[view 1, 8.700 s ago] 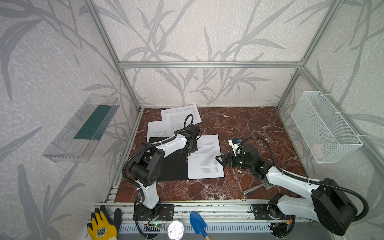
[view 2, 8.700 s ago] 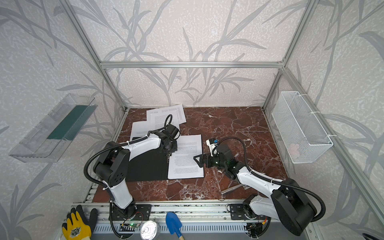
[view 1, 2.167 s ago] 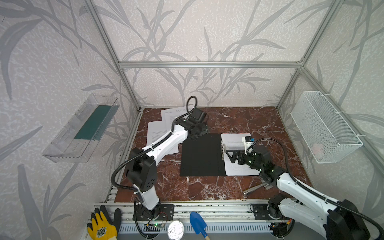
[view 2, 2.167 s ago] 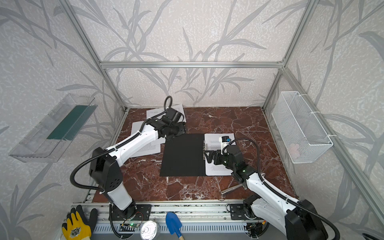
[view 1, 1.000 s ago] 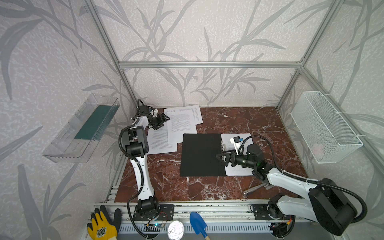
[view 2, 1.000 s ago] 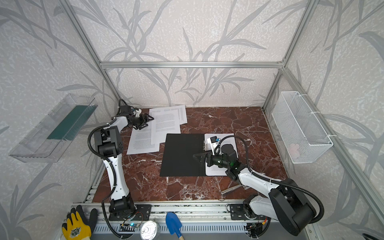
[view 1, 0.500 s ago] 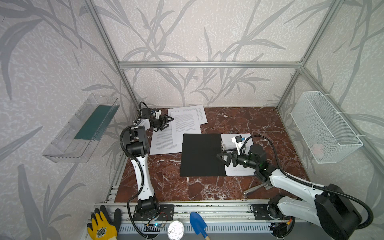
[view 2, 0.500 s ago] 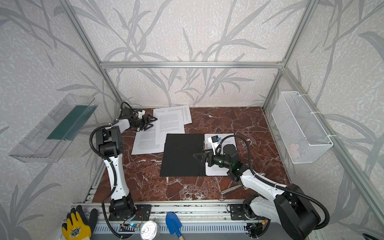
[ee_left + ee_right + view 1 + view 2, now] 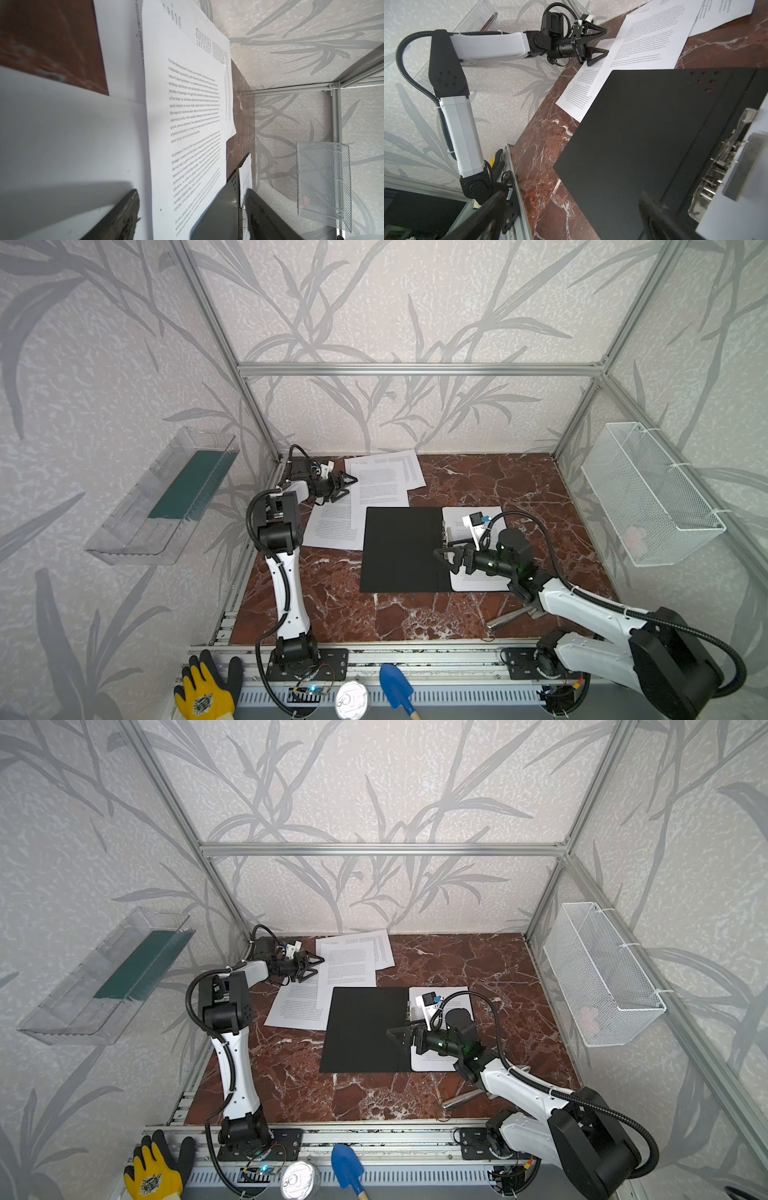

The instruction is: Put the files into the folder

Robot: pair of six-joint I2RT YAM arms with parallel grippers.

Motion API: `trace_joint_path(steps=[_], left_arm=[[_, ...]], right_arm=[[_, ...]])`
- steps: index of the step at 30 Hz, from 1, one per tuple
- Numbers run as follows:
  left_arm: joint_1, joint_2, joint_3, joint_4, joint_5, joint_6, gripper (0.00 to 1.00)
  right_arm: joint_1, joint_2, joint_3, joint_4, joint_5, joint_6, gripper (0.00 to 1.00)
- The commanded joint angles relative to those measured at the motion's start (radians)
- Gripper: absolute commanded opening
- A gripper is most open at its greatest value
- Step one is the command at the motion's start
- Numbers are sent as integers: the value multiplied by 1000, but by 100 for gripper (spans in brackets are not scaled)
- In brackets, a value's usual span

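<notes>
Files, the loose white paper sheets printed with dense black text (image 9: 378,485), lie overlapped at the back left of the red-brown marble table (image 9: 498,481). Their nearest edges sit close against the far left corner of the folder. The thin folder (image 9: 401,549) lies open and flat in the middle of the table, black inside upward. A single white sheet (image 9: 455,516) already rests on its right half, beside the metal clip (image 9: 716,164).

Some seconds ago the folder lay further left; it now sits central. A couple of seconds back the left gripper (image 9: 347,489) was at the folder's far left corner. It has since swung to the back left, and over the last second it has crept toward the loose pile. Its jaws stand spread and empty, with the fingertips at the left edge of the middle sheet and one finger low over the sheet beneath. The pile seems nudged slightly toward the folder, though the shift is too small to be sure.

The right gripper (image 9: 446,560) has barely moved in the last second. It hovers over the folder's spine with its jaws fully apart, gripping nothing.

Placing the folder looks finished, and fetching the next sheet appears to be starting. One sheet is in and the rest are still out. Thin paper lying flat on stone gives the fingers little to pinch, so closing at an edge could crease it or take two sheets together.
</notes>
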State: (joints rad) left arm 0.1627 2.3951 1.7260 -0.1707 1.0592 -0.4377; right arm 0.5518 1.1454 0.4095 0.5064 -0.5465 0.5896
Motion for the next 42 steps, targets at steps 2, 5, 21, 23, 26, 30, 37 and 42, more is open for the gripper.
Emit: trace_joint_path(steps=[2, 5, 21, 23, 26, 30, 37, 42], left_arm=[[-18, -22, -7, 4, 43, -17, 81], [-30, -19, -3, 32, 67, -39, 81], [-67, -11, 55, -91, -37, 29, 61], [-68, -5, 67, -114, -44, 36, 53], [-72, 8, 83, -138, -55, 38, 39], [-78, 16, 113, -180, -84, 39, 24], [-103, 9, 190, -292, -201, 53, 0], [-107, -49, 180, -263, -238, 2, 0]], right_arm=[[1, 2, 20, -6, 9, -23, 99], [1, 4, 23, -10, 9, -25, 99], [0, 2, 25, -20, 20, -28, 99], [2, 2, 25, -21, 22, -28, 99], [1, 2, 25, -25, 26, -29, 99], [1, 1, 25, -34, 34, -33, 99], [1, -10, 25, -52, 56, -44, 99], [1, -17, 26, -71, 76, -57, 99]])
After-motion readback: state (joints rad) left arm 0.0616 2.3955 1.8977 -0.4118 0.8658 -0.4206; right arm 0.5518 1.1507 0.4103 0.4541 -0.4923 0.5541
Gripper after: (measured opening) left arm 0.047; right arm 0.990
